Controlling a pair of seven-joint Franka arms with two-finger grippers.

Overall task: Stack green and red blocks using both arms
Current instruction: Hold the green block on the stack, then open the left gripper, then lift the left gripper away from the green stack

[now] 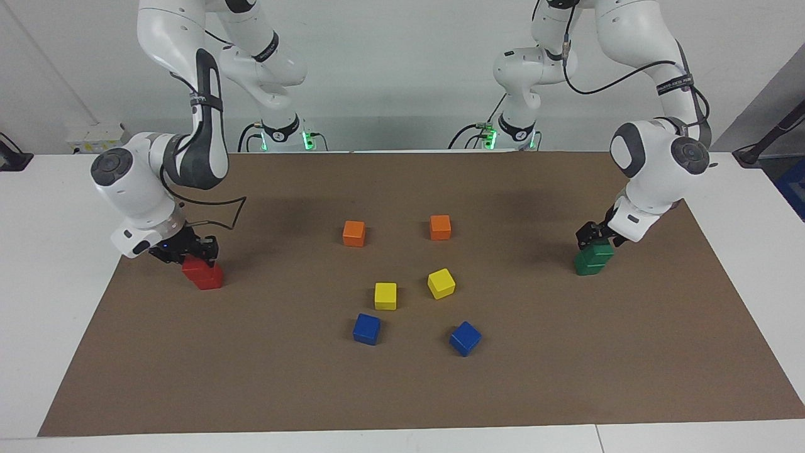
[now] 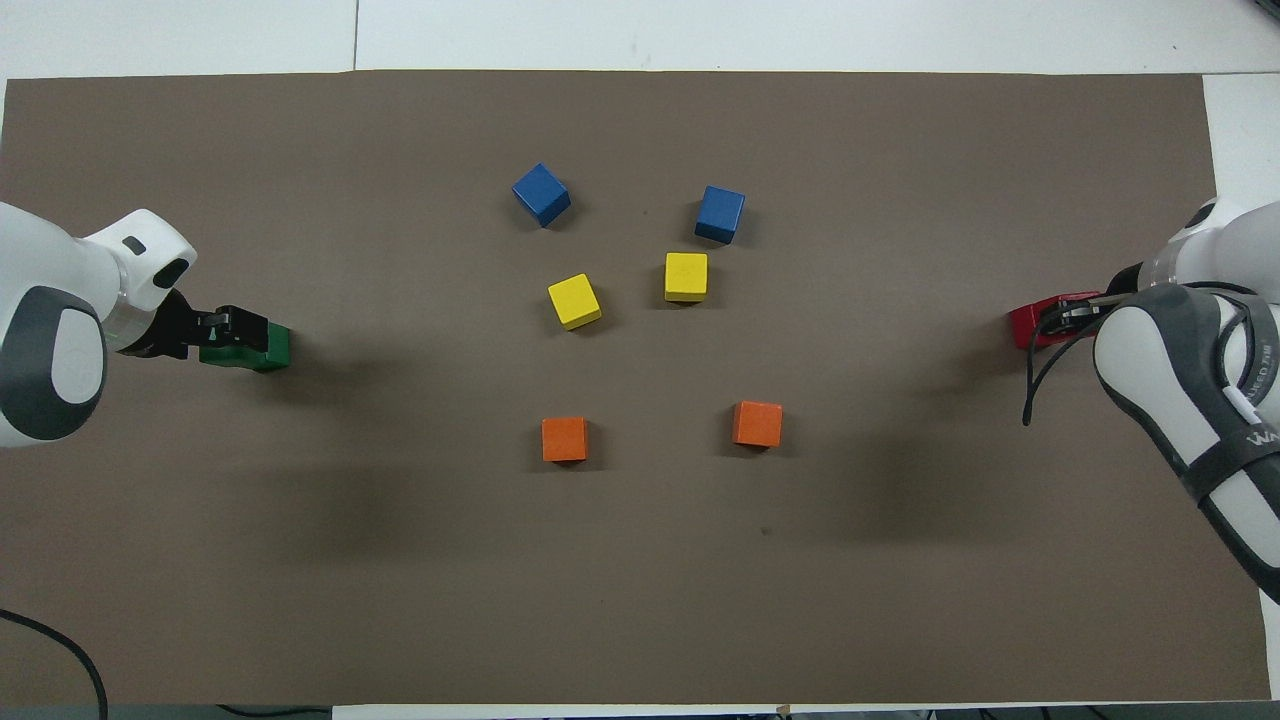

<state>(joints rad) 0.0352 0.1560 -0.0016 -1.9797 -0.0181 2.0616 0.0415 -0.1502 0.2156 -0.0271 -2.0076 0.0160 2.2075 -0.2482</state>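
left gripper [image 1: 594, 238] hangs right above the green stack [image 1: 592, 259] at the left arm's end of the mat [image 1: 402, 390], fingers spread and off the top cube. right gripper [image 1: 192, 250] is clamped on the upper cube of the red stack [image 1: 203, 273] at the right arm's end. orange, yellow and blue cubes sit loose mid-mat between them.

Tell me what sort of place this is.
Probably a robotics lab. Two white arms are mounted at a white table covered by a brown mat, with small coloured cubes laid out on it, and a bare wall behind the arms.
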